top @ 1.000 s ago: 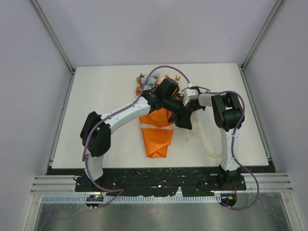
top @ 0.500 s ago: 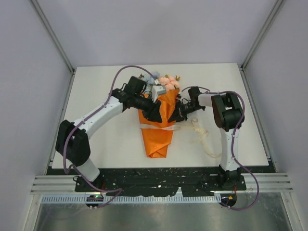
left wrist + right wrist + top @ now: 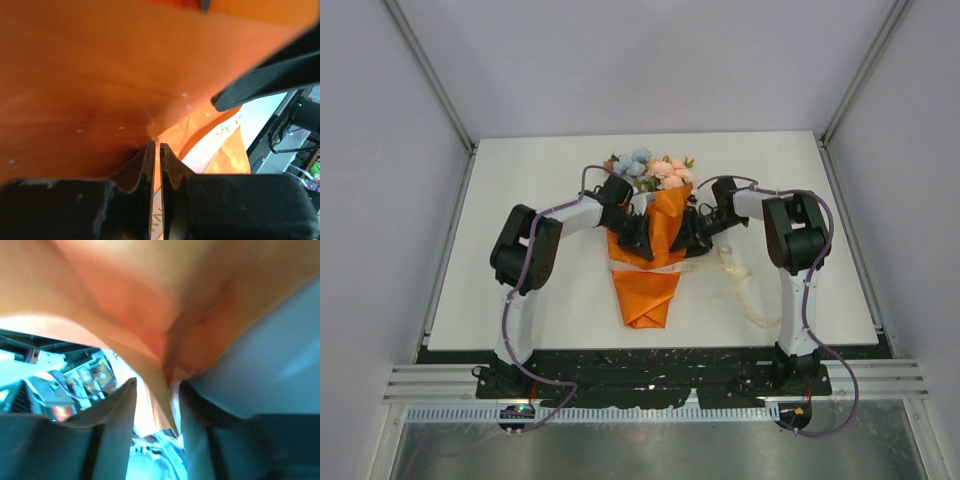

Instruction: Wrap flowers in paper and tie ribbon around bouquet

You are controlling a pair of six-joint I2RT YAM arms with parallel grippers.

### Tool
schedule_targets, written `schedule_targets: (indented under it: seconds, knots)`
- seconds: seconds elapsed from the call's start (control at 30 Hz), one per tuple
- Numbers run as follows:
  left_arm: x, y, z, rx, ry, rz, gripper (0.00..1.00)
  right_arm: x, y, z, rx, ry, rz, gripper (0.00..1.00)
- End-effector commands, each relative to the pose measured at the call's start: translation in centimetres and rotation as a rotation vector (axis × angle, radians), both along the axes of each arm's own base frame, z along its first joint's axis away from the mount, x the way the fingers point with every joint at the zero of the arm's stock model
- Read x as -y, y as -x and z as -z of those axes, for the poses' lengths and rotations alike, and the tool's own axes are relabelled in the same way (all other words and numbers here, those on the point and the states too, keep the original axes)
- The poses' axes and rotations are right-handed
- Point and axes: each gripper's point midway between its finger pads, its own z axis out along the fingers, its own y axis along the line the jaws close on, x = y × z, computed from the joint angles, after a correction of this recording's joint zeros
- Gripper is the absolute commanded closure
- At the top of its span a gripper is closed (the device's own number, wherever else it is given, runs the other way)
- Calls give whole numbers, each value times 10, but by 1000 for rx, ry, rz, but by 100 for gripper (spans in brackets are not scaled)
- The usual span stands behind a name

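Note:
The bouquet lies mid-table, its orange paper (image 3: 648, 285) folded into a cone with the point toward me. The flowers (image 3: 650, 170), blue, pink and peach, stick out at the far end. The cream ribbon (image 3: 642, 266) crosses the cone, and its loose end trails off to the right. My left gripper (image 3: 634, 240) presses on the middle of the cone. In the left wrist view its jaws (image 3: 155, 145) are nearly shut with nothing between them. My right gripper (image 3: 688, 240) is at the cone's right edge. It stands open (image 3: 157, 382), with a paper fold (image 3: 150, 300) hanging between the fingers.
The ribbon's slack (image 3: 740, 285) loops on the white table (image 3: 520, 200) to the right of the cone, toward the right arm's base. Grey walls close in the table on three sides.
The left arm drew back from above the bouquet down to the middle of the cone and closed its jaws. The right gripper, shut before, has opened.

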Motion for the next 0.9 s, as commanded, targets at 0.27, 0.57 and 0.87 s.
schedule_targets:
  seconds: [0.27, 0.57, 0.87]
  knots:
    - [-3, -6, 4, 1, -62, -6, 90, 164, 13, -98, 393, 312, -234, 17]
    - [-1, -9, 3, 5, -56, 6, 90, 236, 137, -63, 486, 598, -723, 14]
    - [-1, -9, 3, 4, -54, 13, 90, 279, 147, -27, 625, 856, -915, 10]
